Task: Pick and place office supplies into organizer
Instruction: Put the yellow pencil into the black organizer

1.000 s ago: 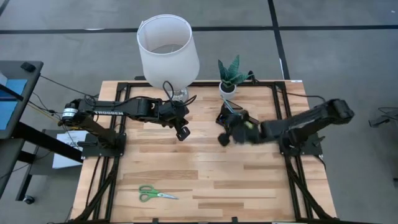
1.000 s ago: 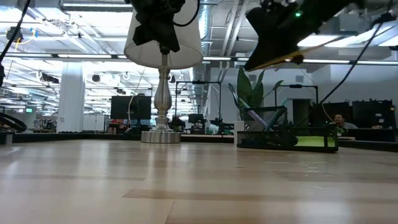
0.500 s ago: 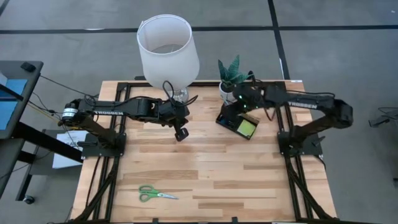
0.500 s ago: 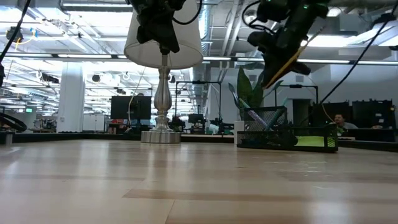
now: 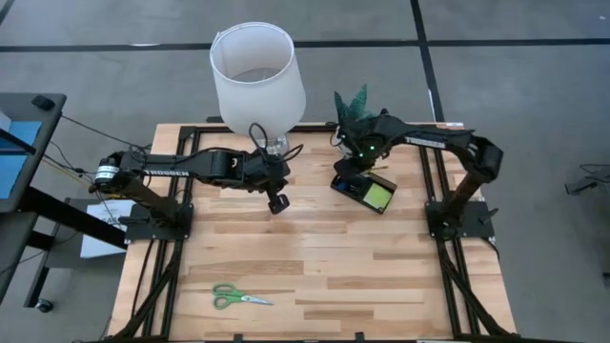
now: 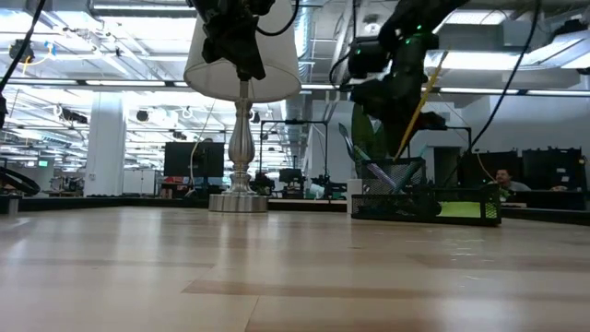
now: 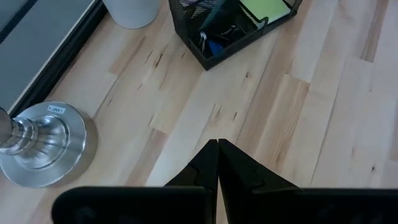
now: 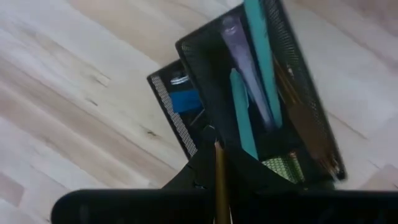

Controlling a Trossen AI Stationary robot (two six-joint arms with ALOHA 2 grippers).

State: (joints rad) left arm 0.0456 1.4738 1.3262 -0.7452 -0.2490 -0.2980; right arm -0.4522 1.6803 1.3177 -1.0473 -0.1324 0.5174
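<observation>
Yellow pencil (image 6: 419, 100), clamped in the closed right gripper (image 8: 219, 163), has swung from out over the table to tilted above the organizer (image 5: 364, 187) pen cup, so dropping it in looks next; left gripper (image 7: 217, 163) idles closed, scissors (image 5: 238, 298) still out.

"TROSSEN" in white caps on left arm (image 5: 164, 171), high view, arm lying over the tabletop's left edge. Small white sticker on lamp base (image 7: 55, 109), left wrist view: print too small to read. No other legible text, save "TROSSEN" on right arm too, high view.
</observation>
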